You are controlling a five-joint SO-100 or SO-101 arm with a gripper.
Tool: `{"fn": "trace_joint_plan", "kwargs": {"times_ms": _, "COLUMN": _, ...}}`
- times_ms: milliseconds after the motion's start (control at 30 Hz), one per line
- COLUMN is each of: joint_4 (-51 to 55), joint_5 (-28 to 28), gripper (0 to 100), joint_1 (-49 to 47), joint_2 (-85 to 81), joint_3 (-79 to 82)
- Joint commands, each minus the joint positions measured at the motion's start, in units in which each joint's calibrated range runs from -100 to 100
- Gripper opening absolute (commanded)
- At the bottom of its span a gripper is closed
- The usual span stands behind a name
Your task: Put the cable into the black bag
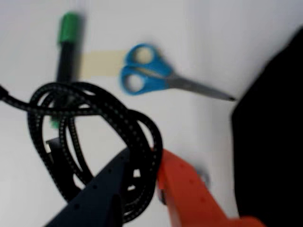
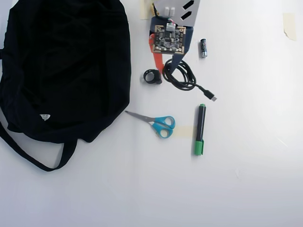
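The cable [image 1: 90, 118], a black braided cord in a loose coil, fills the lower left of the wrist view. Its strands pass between my dark blue finger [image 1: 102, 189] and my orange finger [image 1: 187, 189]. My gripper [image 1: 142, 163] is shut on the coil's near edge. From overhead, the gripper [image 2: 165, 67] sits at the left rim of the cable [image 2: 182, 78], whose plug tail [image 2: 213, 98] points down-right above the table. The black bag [image 2: 66, 66] lies to the left, large and floppy, with a strap and a white label. It also shows as a dark mass, the bag [image 1: 274, 137], at the right of the wrist view.
A small black ring piece [image 2: 152, 76] lies just left of the gripper. Blue-handled scissors [image 2: 158, 123] [image 1: 151, 75] and a green-capped marker [image 2: 200, 128] [image 1: 68, 47] lie below the cable. A battery [image 2: 203, 48] is to the arm's right. Tape patches [image 2: 289, 23] dot the white table.
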Motion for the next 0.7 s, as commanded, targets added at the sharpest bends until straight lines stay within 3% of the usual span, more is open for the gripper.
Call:
{"fn": "trace_joint_plan", "kwargs": {"times_ms": 0, "joint_4": -0.4, "joint_5": -0.1, "gripper": 2, "joint_1": 2.5, "joint_2": -2.7, "joint_3": -3.1}}
{"fn": "trace_joint_plan", "kwargs": {"times_ms": 400, "joint_4": -0.9, "joint_5": -0.2, "gripper": 2, "joint_1": 10.7, "joint_2": -2.8, "joint_3": -4.3}}
{"fn": "trace_joint_plan", "kwargs": {"times_ms": 667, "joint_4": -0.9, "joint_5": -0.2, "gripper": 2, "joint_1": 22.4, "joint_2": -1.8, "joint_3": -3.3}}
